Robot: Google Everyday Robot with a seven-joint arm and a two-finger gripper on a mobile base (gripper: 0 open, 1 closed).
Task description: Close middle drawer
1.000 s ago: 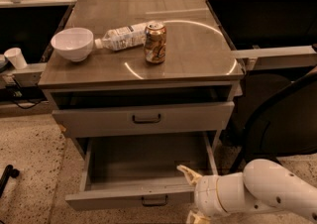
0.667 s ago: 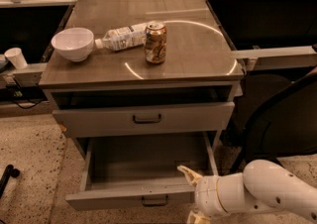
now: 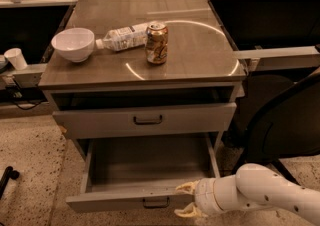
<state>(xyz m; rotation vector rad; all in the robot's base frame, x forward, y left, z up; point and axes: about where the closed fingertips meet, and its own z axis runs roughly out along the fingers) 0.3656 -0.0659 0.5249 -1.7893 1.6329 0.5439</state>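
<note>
The middle drawer [image 3: 145, 162] is pulled far out of the grey cabinet and holds nothing. Its low flat front [image 3: 120, 203] carries a small dark pull handle [image 3: 155, 202]. My gripper [image 3: 186, 200] is at the right end of that front, on a white arm coming in from the lower right. It is open, with one yellowish finger [image 3: 187, 187] at the front's top edge and the other finger [image 3: 187, 213] below it. The taller-fronted top drawer [image 3: 145, 120] above stands slightly out. The lowest drawer is hidden under the open one.
On the cabinet top [image 3: 200, 55] are a white bowl [image 3: 73, 44], a plastic bottle [image 3: 124, 37] lying on its side and a drink can [image 3: 157, 43]. A dark chair [image 3: 280, 120] stands to the right. A white cup [image 3: 16, 58] sits on a ledge at the left.
My gripper's upper finger has dropped slightly towards the drawer front's top edge. The drawer is as far out as before.
</note>
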